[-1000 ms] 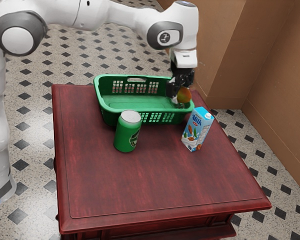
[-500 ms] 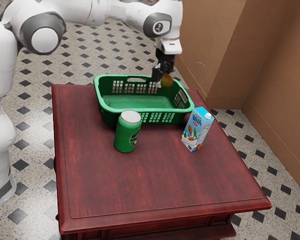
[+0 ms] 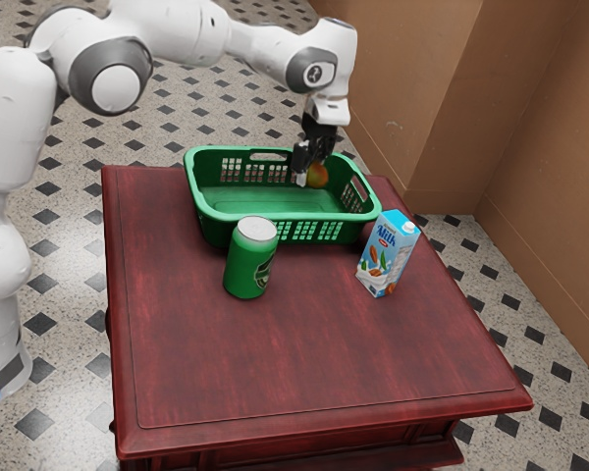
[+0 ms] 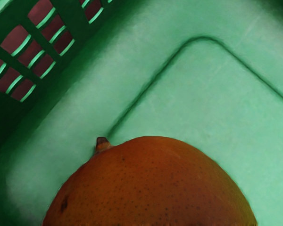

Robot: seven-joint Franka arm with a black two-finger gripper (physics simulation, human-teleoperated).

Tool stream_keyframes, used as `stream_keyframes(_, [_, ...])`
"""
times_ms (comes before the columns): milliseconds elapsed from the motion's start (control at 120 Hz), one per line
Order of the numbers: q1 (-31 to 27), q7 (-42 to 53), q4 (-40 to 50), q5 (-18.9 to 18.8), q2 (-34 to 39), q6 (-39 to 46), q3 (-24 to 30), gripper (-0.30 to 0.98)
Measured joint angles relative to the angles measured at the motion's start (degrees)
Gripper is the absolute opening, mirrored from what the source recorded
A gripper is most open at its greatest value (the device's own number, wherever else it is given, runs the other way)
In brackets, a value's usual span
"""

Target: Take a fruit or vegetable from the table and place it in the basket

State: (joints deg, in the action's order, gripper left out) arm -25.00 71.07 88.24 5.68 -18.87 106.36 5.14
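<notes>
Mango (image 3: 319,175) suspended, gripped by the black two-finger gripper (image 3: 309,173), over the green basket (image 3: 212,231). Clearances, near to far: dark red table (image 3: 324,343) surface runs from its near edge back to the green can (image 3: 249,263) and the milk carton (image 3: 383,255), with a gap of tabletop between these two. Both stand upright just beside the basket's near side; a dark red rounded item (image 3: 369,232), mostly hidden, sits behind the carton, identity undetermined. Basket: slotted walls, handle openings. Wrist view: basket floor spreads out beyond the mango, stem visible, a slotted wall apart from the fruit. No contact between mango and basket floor observed. Arm (image 3: 260,44): enters at the exterior view's upper left, extends toward its right, bends at the wrist; hand points down. Brown wall (image 3: 540,137) beyond, at the exterior view's right.
</notes>
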Motion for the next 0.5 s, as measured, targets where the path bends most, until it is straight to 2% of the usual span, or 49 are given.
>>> stream_keyframes(358, [0.5, 3.8, 0.0, -0.3, -0.2, -1.1, 0.3, 0.72])
stream_keyframes(408, [0.5, 3.9, -0.6, -0.4, -0.1, -1.3, 0.4, 0.56])
stream_keyframes(500, [0.0, 3.6, -3.7, 1.1, 0.1, -5.8, 0.7, 0.61])
